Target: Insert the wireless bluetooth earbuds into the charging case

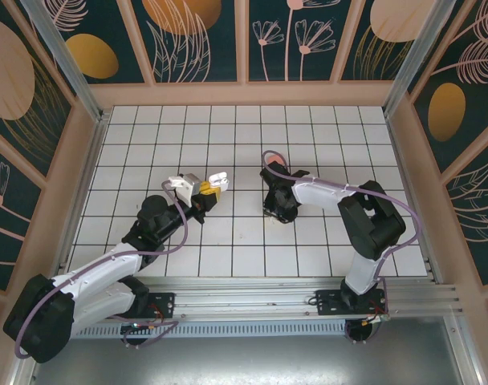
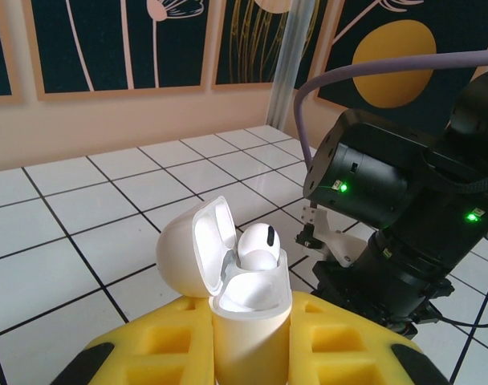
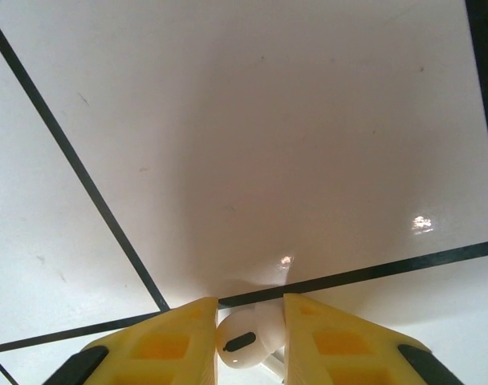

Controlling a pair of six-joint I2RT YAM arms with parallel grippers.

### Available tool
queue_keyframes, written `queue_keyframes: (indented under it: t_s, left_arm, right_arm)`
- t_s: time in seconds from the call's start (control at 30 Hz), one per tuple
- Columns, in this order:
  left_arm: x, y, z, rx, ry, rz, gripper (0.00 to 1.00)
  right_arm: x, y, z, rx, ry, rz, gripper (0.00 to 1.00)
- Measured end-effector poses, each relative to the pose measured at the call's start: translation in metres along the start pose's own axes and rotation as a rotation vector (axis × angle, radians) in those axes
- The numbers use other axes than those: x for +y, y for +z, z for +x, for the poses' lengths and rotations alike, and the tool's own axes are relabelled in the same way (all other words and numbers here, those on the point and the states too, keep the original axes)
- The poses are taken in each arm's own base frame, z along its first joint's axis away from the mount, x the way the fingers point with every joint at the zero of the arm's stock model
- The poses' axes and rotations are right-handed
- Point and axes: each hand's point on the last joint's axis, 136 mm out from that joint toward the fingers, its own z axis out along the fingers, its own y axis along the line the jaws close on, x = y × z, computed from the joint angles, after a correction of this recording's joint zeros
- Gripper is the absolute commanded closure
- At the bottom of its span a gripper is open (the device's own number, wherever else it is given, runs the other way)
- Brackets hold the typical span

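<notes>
Small glossy white plastic earbud (image 3: 242, 341) lies on the white tile floor (image 3: 268, 160), pinched at its round body by my right gripper (image 3: 250, 309). It seems light and slippery. My left gripper (image 2: 248, 309) clamps the open white charging case (image 2: 228, 353).

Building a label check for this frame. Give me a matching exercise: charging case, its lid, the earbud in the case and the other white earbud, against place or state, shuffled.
Things:
1. charging case
2. case lid
3. seated earbud
4. loose earbud

Places and states:
A. down at the white tiles, between the jaws of the right gripper
B. hinged open
C. sitting in the case's well
D. upright, clamped in the jaws of the left gripper

Pairs: 1-D; 2-B; 3-C; 4-A
</notes>
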Motion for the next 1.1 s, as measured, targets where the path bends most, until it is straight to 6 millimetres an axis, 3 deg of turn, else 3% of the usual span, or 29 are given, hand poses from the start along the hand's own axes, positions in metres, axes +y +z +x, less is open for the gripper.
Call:
queue_keyframes:
  t_s: [0.13,0.23,0.6,0.77,1.1]
  left_arm:
    - [-0.002,-0.001,0.000,-0.002,0.015,0.009,1.00]
    - [-0.006,-0.004,0.001,-0.005,0.030,0.029,1.00]
    - [-0.016,0.002,0.000,-0.024,0.065,0.099,1.00]
    - [-0.015,0.011,0.002,-0.020,0.067,0.110,1.00]
    - [-0.011,0.029,-0.015,-0.072,0.088,0.098,1.00]
  right_arm:
    - [0.001,-0.002,-0.002,-0.017,-0.003,-0.004,0.79]
    - [0.009,-0.016,-0.008,-0.065,-0.011,-0.041,0.81]
    - [0.073,-0.125,-0.024,-0.360,-0.104,-0.341,0.81]
    - [0.090,-0.162,-0.019,-0.447,-0.145,-0.440,0.81]
    - [0.116,-0.251,-0.009,-0.610,-0.172,-0.705,0.81]
